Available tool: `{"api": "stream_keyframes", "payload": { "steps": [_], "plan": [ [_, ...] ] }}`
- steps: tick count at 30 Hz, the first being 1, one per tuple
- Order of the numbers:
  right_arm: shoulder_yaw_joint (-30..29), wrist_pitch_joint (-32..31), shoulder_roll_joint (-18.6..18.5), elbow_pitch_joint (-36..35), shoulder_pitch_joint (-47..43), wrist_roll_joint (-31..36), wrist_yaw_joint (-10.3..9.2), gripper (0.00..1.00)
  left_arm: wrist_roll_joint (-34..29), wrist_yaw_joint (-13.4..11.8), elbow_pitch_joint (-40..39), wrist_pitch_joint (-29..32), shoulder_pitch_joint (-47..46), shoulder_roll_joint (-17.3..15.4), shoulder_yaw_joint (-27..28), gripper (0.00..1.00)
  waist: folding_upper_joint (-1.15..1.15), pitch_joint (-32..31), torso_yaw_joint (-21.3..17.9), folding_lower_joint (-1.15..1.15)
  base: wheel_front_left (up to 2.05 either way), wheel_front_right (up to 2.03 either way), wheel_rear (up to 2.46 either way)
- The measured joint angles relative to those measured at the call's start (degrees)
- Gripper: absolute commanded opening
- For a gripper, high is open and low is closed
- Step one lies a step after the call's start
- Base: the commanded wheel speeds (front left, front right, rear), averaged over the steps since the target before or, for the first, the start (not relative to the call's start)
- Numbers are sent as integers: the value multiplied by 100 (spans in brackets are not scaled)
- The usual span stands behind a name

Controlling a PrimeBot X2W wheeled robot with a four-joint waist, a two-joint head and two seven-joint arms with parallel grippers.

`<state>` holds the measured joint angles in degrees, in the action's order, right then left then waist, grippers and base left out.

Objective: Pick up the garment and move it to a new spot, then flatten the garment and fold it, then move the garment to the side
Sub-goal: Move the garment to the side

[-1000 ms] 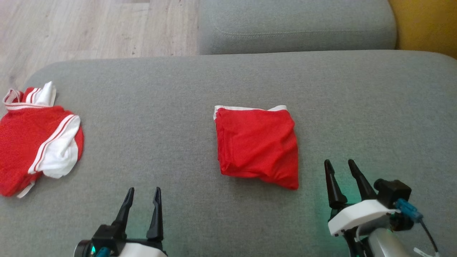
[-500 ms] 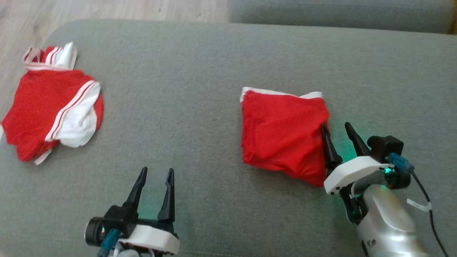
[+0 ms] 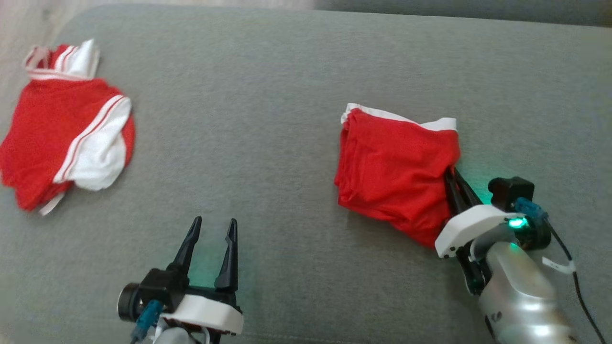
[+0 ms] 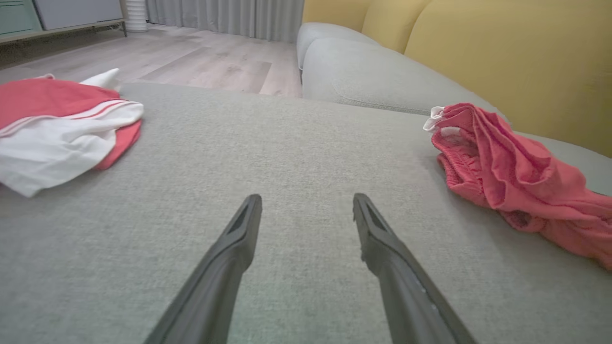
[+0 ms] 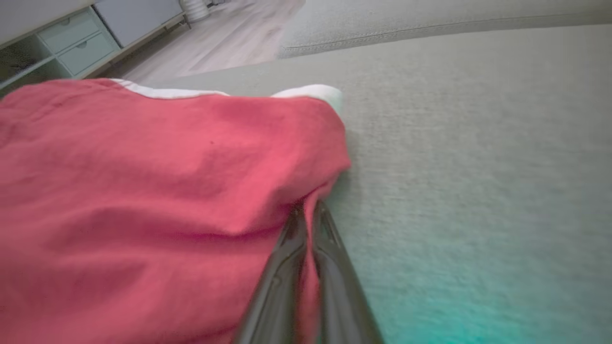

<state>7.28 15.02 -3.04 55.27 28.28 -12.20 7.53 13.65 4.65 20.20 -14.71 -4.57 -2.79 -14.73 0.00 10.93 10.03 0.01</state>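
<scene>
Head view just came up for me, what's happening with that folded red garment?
The right gripper is shut on the right edge of the folded red garment, which lies on the grey sofa cushion. The left gripper is open above bare cushion, holding nothing. A second red-and-white garment lies bunched at the cushion's far left. Moving the folded piece aside looks like the next step.

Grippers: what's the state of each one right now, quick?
Left gripper: open, holding nothing.
Right gripper: closed on the right edge of the folded red garment.
</scene>
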Motion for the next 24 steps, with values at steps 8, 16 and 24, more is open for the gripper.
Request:
{"api": "stream_keyframes", "payload": {
  "steps": [8, 16, 24],
  "plan": [
    [-152, -25, 0, -425, -233, 113, 0, 0, -1, 129, -109, 0, -148, -1, -269, 100, 0, -154, -890, -1, 0, 0, 0],
    [258, -25, 1, -714, -375, -236, 0, 0, 1, 201, -183, 0, -516, 0, -810, 100, 0, -188, -2149, -1, 0, 0, 0],
    [321, -25, 1, -907, -441, -459, 0, 0, 58, 250, -180, 0, -593, 0, -1254, 100, 0, -34, -3127, -1, 0, 0, 0]
  ]
}}
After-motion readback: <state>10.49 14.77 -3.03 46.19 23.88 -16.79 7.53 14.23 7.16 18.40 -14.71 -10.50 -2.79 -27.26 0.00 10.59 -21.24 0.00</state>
